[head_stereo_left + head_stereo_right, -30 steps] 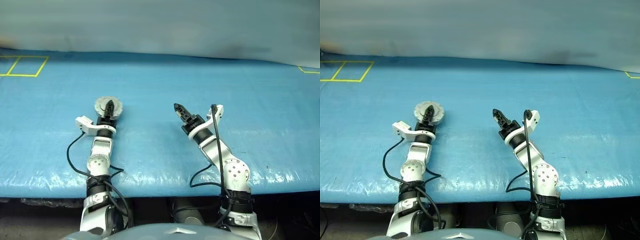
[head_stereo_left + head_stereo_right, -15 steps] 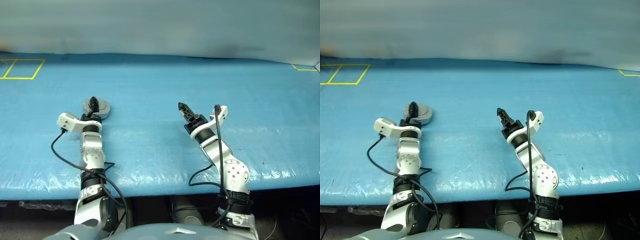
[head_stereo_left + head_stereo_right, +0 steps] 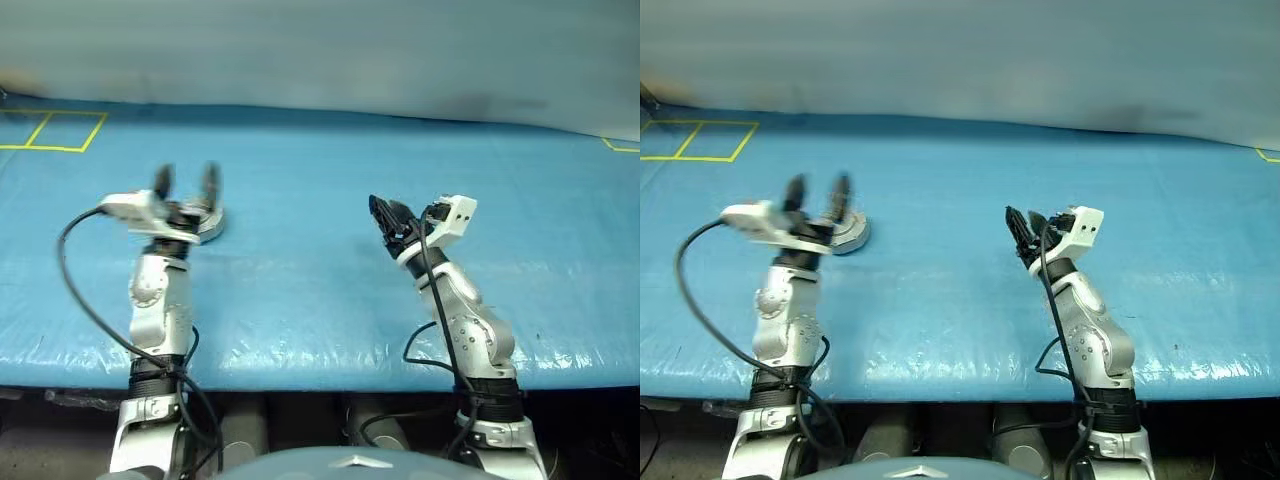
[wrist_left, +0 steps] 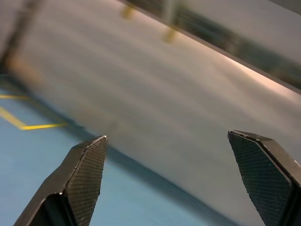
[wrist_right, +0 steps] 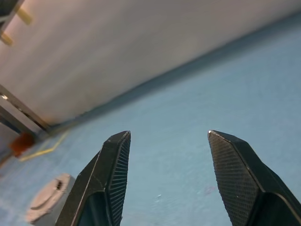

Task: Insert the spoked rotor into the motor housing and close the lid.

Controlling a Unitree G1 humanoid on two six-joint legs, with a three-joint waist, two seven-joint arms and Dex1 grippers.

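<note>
Blue plastic-covered table (image 3: 320, 290) w/ yellow tape squares (image 3: 55, 130) at the far left corner. Left gripper (image 3: 186, 184) is raised well above the table, jaws spread wide, nothing between them. The grey round motor housing (image 3: 208, 224) sits on the table right beside and partly under that gripper, at its right side; can't tell if lid's on it or what's inside, too blurred. Right gripper (image 3: 388, 216) hovers near mid-table, well apart from the housing, jaws partly open & empty. From the right wrist cam the grey puck (image 5: 49, 205) lies off to one side on the blue sheet.
</note>
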